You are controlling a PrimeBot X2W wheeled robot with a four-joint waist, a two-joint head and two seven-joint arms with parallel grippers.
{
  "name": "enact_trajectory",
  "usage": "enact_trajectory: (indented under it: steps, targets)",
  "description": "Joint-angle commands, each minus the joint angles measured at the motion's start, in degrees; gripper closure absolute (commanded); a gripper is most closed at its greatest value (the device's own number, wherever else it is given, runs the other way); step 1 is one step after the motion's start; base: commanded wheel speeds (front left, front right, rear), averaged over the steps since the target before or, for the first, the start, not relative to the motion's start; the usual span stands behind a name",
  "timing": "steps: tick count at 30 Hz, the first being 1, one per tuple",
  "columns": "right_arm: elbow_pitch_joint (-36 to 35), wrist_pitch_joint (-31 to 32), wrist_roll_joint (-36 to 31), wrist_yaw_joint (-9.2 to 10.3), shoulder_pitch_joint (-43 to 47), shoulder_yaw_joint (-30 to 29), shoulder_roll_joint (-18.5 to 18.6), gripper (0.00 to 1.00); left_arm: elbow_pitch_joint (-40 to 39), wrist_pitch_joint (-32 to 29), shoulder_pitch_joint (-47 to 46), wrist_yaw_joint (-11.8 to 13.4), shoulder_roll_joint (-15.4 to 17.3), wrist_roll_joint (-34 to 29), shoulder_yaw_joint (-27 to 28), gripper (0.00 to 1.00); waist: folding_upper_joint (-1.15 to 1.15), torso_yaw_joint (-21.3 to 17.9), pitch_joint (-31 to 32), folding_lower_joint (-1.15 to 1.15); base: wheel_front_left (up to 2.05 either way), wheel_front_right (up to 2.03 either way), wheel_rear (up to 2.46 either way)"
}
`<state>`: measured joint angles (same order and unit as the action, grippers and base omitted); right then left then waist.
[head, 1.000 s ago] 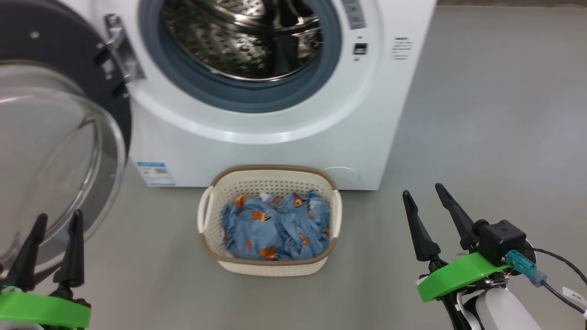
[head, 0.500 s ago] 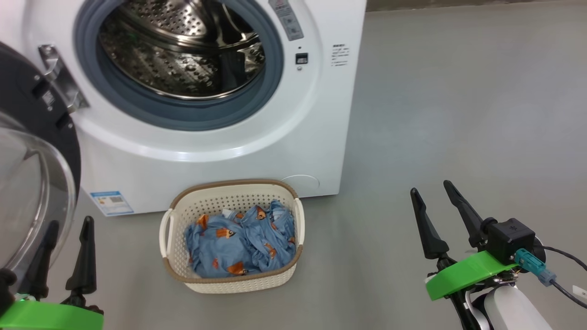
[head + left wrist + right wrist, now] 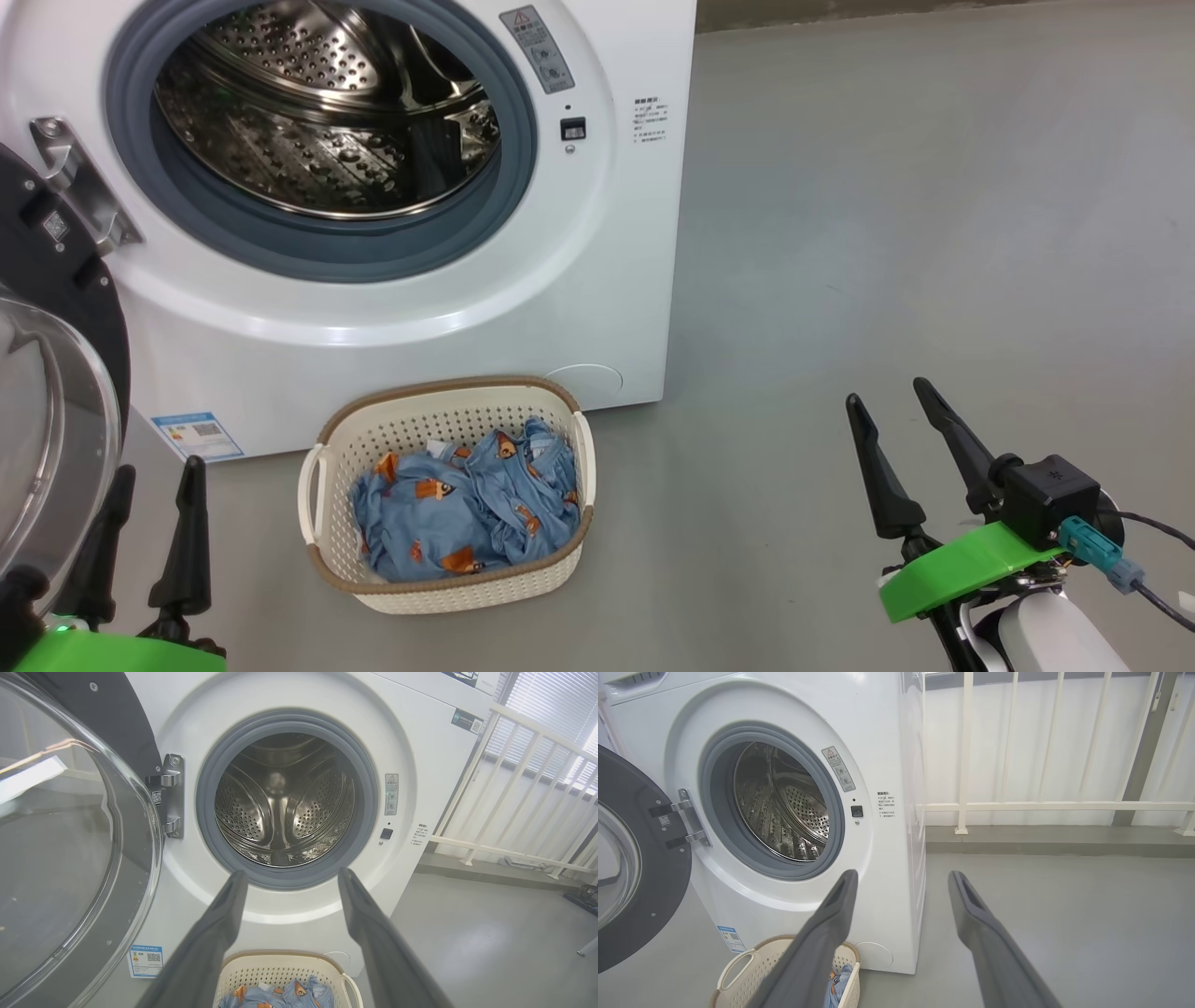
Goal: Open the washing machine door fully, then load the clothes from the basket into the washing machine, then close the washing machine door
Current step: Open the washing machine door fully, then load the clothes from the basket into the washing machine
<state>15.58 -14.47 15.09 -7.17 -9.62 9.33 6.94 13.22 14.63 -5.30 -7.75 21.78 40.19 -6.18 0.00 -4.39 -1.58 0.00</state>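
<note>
1. Your left jaws stand wide apart and empty at the lower left of the head view, just beside the glass of the door [image 3: 89, 317]. Your right jaws are equally apart and empty, over bare floor [image 3: 887, 233] well to the right of the basket [image 3: 448, 385].
2. The door hangs swung out to the left on its hinge, which leaves the mouth of the drum [image 3: 308, 121] free for loading.
3. The basket sits on the floor right at the foot of the washing machine [image 3: 420, 345], below the opening. The clothes [image 3: 457, 509] lie crumpled inside it, so the carry looks short: up and in.
4. Neither pair of jaws is over the basket yet. The pickup looks to be the next step, and the left pair is nearer.
5. The door's outer edge is cut off by the frame, so you cannot tell whether it is fully open.
6. You cannot count the garments in the bundle, and it hides the basket's bottom.
7. In the right wrist view the dark fingers [image 3: 210, 952] cover much of the basket.
8. The drum looks empty, but its lower front is hidden behind the grey gasket [image 3: 509, 140].
</note>
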Motion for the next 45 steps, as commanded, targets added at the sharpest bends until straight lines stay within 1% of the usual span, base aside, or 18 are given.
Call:
enact_trajectory:
  steps: [1, 21, 39, 45]
  targets:
    - [-1.38, -0.52, 0.95, -0.32, -0.45, 1.12, 0.46, 0.0, -1.55, 0.37, -1.03, 0.26, 1.49, -0.39, 2.18, 0.0, 0.0, 0.02, 0.16, 0.0, 0.0, 0.0, 0.0]
    - [-1.47, -0.52, 1.16, -0.32, -0.35, 0.54, 0.6, 0.0, -0.9, 0.37, -1.52, 0.26, 1.3, -1.06, 1.79, 0.0, 0.0, 0.71, 0.21, 0.0, 0.0, 0.0, 0.0]
    - [-1.43, -0.52, 0.33, -0.32, -0.83, 0.01, -0.57, 0.0, -1.21, 0.37, -1.92, 0.26, 2.24, -0.97, 1.6, 0.0, 0.0, 1.11, -0.67, 0.0, 0.0, 0.0, 0.0]
    - [-1.38, -0.52, 0.28, -0.32, -0.93, 0.03, -0.56, 0.0, -1.44, 0.37, -1.99, 0.26, 2.37, -0.9, 1.37, 0.0, 0.0, 1.11, -0.61, 0.0, 0.45, -0.45, 0.0]
